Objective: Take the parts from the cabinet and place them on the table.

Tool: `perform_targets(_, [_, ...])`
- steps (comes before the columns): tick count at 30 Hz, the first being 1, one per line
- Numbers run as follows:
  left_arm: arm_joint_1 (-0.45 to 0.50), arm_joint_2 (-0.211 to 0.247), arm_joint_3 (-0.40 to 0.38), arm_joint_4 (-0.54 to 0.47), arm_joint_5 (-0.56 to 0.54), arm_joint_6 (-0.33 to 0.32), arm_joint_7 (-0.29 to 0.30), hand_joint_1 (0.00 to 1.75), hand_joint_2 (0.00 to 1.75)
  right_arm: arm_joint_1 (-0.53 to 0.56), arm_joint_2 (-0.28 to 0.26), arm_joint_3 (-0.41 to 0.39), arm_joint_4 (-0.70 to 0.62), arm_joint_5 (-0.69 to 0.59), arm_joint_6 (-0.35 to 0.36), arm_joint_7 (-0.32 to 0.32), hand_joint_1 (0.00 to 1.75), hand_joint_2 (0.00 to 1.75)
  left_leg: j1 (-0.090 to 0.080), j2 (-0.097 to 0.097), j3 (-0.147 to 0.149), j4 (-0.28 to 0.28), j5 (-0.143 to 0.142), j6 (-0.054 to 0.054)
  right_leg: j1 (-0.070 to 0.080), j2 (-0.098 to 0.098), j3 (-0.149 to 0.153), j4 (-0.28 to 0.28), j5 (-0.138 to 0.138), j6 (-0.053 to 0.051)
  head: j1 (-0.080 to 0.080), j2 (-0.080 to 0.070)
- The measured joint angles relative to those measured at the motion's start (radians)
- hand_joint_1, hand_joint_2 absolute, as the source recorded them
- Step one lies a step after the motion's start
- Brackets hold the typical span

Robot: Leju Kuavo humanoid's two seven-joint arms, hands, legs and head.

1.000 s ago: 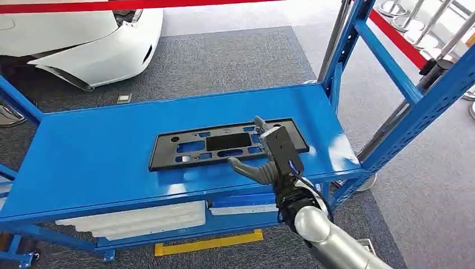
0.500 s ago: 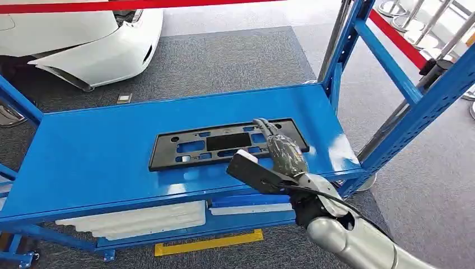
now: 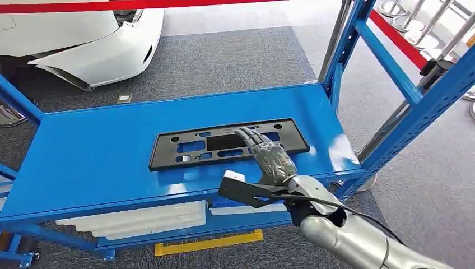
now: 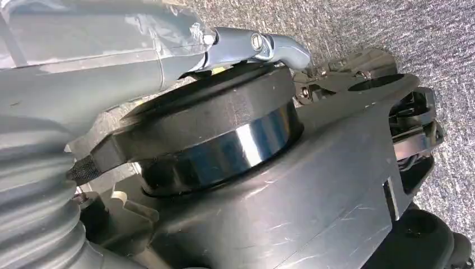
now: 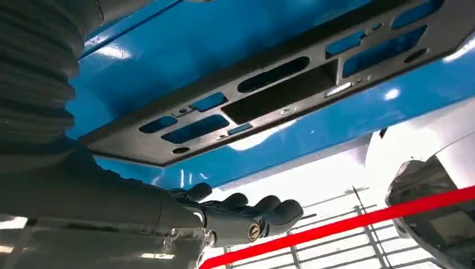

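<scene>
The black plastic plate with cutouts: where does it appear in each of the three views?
Head view: the black plastic plate lies flat mid-shelf, under the right robot hand.
Right wrist view: it runs diagonally across the upper picture.
Left wrist view: not in it.
Shared landmark: the blue shelf.

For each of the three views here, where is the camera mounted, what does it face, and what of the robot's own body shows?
Head view: high on the body, looking down at the blue shelf and black plate; right hand over it.
Left wrist view: behind the left hand, facing grey carpet.
Right wrist view: behind the right hand, facing the plate.
Shared by head and right wrist: plate, shelf, red barrier.
</scene>
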Motion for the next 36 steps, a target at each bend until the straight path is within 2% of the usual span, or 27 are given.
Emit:
perform_targets(9, [0.000, 0.000, 0.000, 0.000, 0.000, 0.000, 0.000, 0.00, 1.75, -0.007, -0.002, 0.023, 0.044, 0.006, -0.001, -0.002, 0.00, 1.75, 0.000, 0.000, 0.000, 0.000, 0.000, 0.000, 0.000, 0.000, 0.000, 0.000, 0.000, 0.000, 0.001, 0.000])
perform_targets(17, [0.000, 0.000, 0.000, 0.000, 0.002, 0.000, 0.000, 0.00, 1.75, -0.034, -0.003, 0.042, 0.093, 0.037, 0.006, -0.072, 0.00, 1.75, 0.000, 0.000, 0.000, 0.000, 0.000, 0.000, 0.000, 0.000, 0.000, 0.000, 0.000, 0.000, 0.001, 0.000])
perform_targets(21, [0.000, 0.000, 0.000, 0.000, 0.005, 0.001, 0.000, 0.00, 1.75, -0.052, -0.003, 0.053, 0.127, 0.044, 0.010, -0.085, 0.00, 1.75, 0.000, 0.000, 0.000, 0.000, 0.000, 0.000, 0.000, 0.000, 0.000, 0.000, 0.000, 0.000, 0.000, 0.000])
perform_targets(36, [0.000, 0.000, 0.000, 0.000, 0.027, 0.007, 0.000, 0.00, 1.75, -0.144, -0.047, 0.132, 0.250, 0.066, 0.117, -0.041, 0.00, 1.75, 0.000, 0.000, 0.000, 0.000, 0.000, 0.000, 0.000, 0.000, 0.000, 0.000, 0.000, 0.001, 0.000, 0.000])
